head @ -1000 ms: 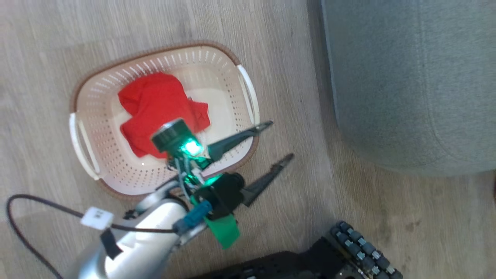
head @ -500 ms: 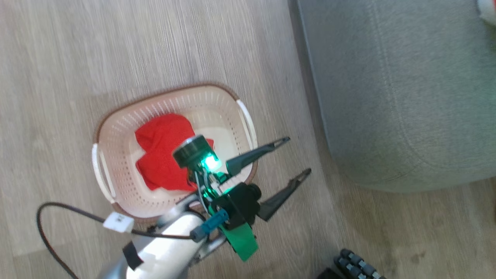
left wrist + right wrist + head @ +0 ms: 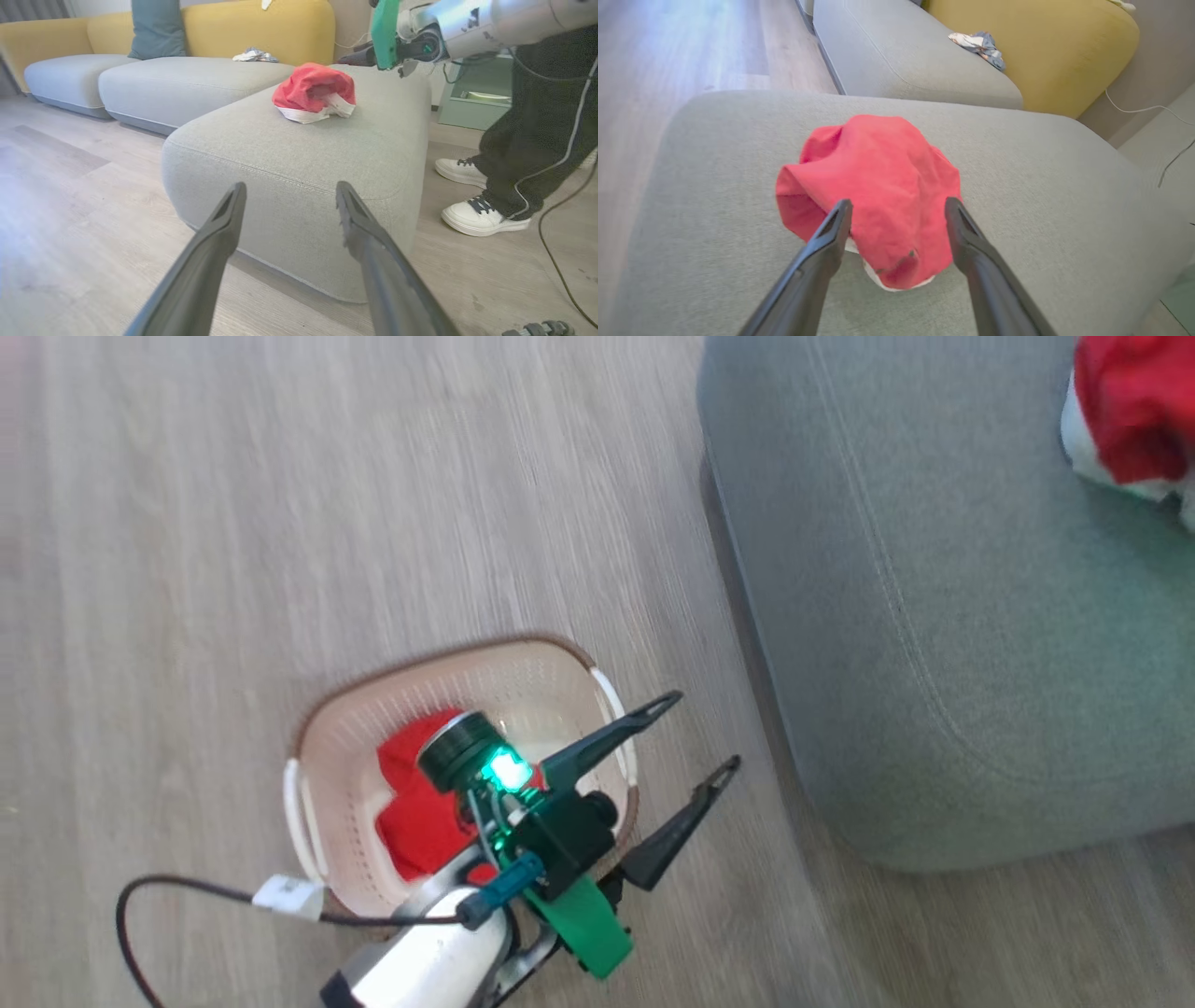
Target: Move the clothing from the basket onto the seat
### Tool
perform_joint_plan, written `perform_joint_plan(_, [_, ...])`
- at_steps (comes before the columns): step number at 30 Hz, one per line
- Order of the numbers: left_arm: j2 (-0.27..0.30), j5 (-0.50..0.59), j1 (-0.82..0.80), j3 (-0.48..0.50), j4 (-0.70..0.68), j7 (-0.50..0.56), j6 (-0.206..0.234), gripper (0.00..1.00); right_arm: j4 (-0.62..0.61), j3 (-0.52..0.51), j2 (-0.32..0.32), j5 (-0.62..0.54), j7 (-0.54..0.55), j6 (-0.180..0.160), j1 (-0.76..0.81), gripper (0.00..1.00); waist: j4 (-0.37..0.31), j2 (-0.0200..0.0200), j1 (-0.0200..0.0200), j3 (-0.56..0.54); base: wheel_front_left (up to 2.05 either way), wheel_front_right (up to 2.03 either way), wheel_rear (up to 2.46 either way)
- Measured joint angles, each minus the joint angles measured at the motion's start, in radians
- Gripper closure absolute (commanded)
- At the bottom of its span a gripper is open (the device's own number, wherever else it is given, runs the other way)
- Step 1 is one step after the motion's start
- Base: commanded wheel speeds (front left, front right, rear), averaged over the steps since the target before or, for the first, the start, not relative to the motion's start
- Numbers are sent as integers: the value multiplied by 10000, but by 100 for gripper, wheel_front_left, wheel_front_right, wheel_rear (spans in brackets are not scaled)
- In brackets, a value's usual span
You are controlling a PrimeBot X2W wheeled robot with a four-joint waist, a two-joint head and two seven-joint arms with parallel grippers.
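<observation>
Red cloth marks the progress. Head view: the first garment [image 3: 1130, 411] lies on the seat [image 3: 934, 663] at upper right. The second garment [image 3: 411, 803] sits in the basket [image 3: 345, 756] at lower centre, under the left gripper [image 3: 702, 730], whose fingers are wide and empty. Left wrist view: those wide fingers point toward the seat. Right wrist view: the right gripper [image 3: 896, 203] is above the first garment, fingers wide, gripping nothing. Roughly half done.
</observation>
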Motion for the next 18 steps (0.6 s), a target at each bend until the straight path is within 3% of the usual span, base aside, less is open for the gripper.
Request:
perform_joint_plan(5, [-257,0,666,677,69,0,0,0,-1544,926,466,1187,-2,0,1196,0,279,0,0,-761,0,0,0])
perform_joint_plan(11, [-631,-554,1133,1894,-17,0,2,0,-4621,2186,518,2771,-17,0,3035,0,788,0,0,-1399,0,0,0])
perform_joint_plan(18, [-759,-366,1226,3221,-123,0,134,0,-8027,2545,516,3958,-35,-2,5031,0,1485,0,0,-1759,0,0,0])
